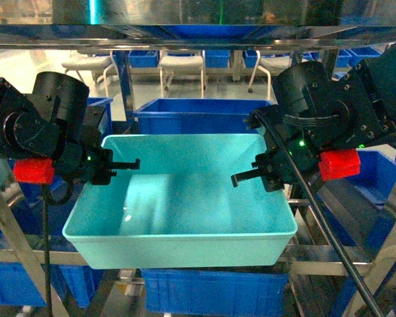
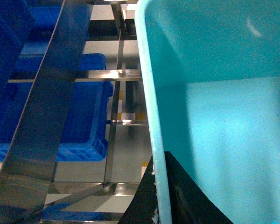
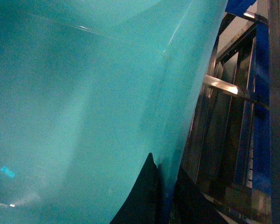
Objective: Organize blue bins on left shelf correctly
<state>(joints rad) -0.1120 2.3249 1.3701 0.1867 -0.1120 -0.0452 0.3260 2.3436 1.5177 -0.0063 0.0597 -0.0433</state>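
One of the blue bins, a light turquoise tub (image 1: 185, 198), sits in the middle of the head view, empty, at the middle level of the left shelf (image 1: 185, 34). My left gripper (image 1: 112, 168) is shut on the tub's left wall. In the left wrist view the rim (image 2: 151, 121) runs between the black fingers (image 2: 189, 200). My right gripper (image 1: 267, 173) is shut on the right wall; its wrist view shows the turquoise wall (image 3: 84, 107) pinched between dark fingers (image 3: 140, 198). Whether the tub rests on the rails or hangs is not clear.
Dark blue ribbed crates stand behind the tub (image 1: 198, 112), below it (image 1: 211, 290), at the right (image 1: 376, 173) and at the left (image 2: 79, 107). A slanted steel upright (image 2: 42, 140) passes close by the left gripper. Steel rails (image 3: 275, 93) run beside the right one. White chairs (image 1: 181, 63) stand far back.
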